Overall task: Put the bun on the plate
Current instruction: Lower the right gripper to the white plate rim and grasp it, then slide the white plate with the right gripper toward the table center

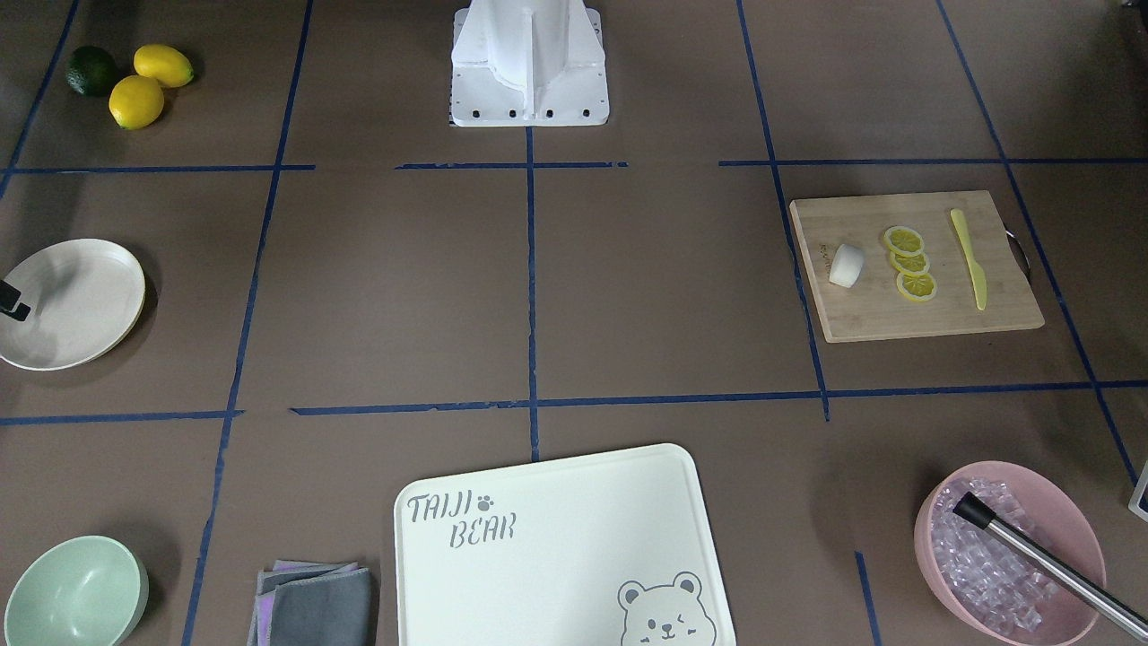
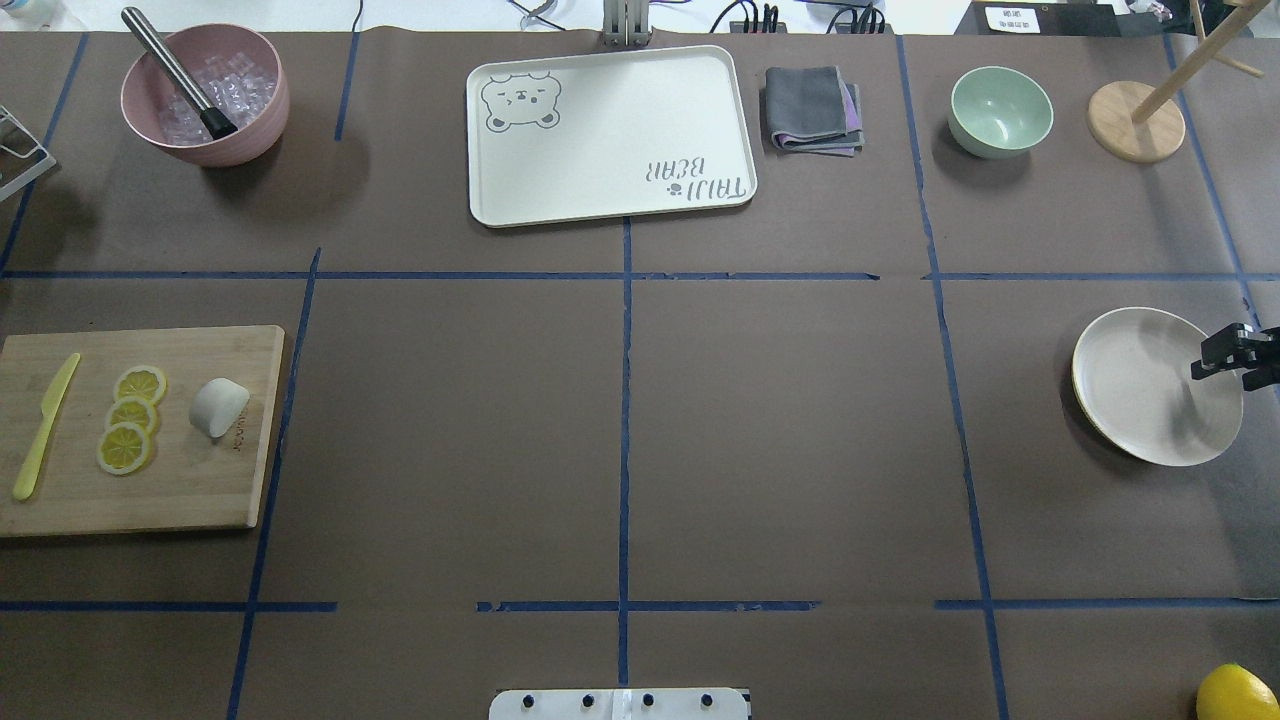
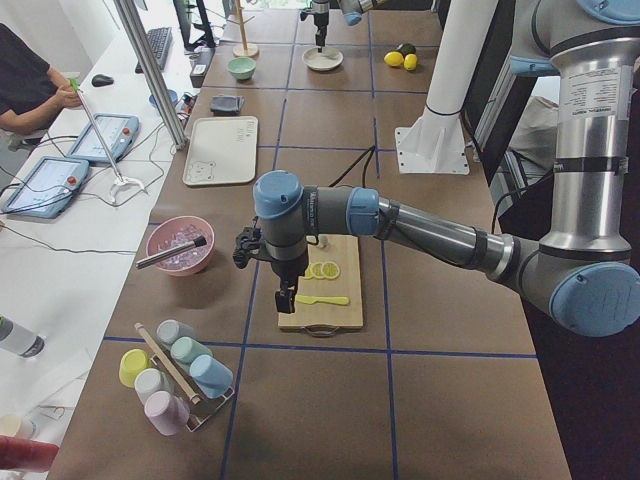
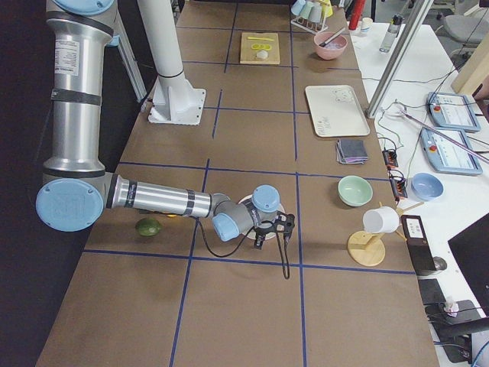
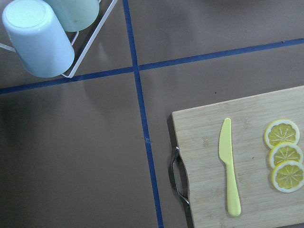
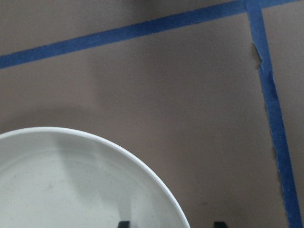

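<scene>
The bun is a small white lump lying on the wooden cutting board, beside the lemon slices; the front view shows the bun too. Far across the table lies the cream plate, bare. My right gripper hangs low over the plate's outer edge. In the right wrist view its dark fingertips stand wide apart, open, with the plate rim between them. My left gripper points down above the knife end of the board; I cannot tell whether it is open or shut.
Three lemon slices and a yellow knife share the board. A pink bowl of ice with a metal tool, the bear tray, a folded cloth, a green bowl and a wooden stand line the far side. A cup rack stands beyond the board.
</scene>
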Controlling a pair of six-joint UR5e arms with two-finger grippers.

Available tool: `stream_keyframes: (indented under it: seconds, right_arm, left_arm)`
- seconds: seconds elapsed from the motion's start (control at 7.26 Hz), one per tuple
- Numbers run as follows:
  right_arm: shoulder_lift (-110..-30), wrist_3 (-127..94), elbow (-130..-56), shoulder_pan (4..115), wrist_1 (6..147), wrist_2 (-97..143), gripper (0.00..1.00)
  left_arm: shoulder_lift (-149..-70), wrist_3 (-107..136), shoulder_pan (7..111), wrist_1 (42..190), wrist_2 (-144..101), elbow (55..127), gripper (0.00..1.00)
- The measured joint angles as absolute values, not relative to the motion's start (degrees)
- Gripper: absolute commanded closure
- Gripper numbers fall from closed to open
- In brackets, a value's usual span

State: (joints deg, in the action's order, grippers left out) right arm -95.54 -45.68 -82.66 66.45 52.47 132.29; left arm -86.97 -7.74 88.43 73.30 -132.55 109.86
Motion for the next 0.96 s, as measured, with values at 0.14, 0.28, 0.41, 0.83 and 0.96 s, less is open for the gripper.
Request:
stream_keyframes:
  seconds: [0.14,0.28,0.41,0.83,0.96]
  right_arm:
    - [-95.54,-45.70,-82.63,66.45,52.47,132.28,0.98]
    - [-95.55,-45.68,-82.62,66.45,52.47,132.34,1.00]
    - [-95.59,-45.66,-82.84,66.49,52.45,132.54,1.00]
    - [-95.54,-45.80,-89.08,66.56,52.46,134.62,1.00]
    - [-94.93,-46.34,-92.44,66.55,52.49,136.64,1.00]
  left_arm:
    - [-86.99,-7.73,88.44,73.20,-132.62,109.90,0.00]
    - [-87.01,-7.73,88.46,73.15,-132.63,109.93,0.00]
    - [-87.01,-7.73,88.48,73.14,-132.65,110.01,0.00]
    - [-87.01,-7.73,88.50,73.14,-132.71,110.43,0.00]
    - [-87.04,-7.73,88.49,73.20,-132.70,110.50,0.00]
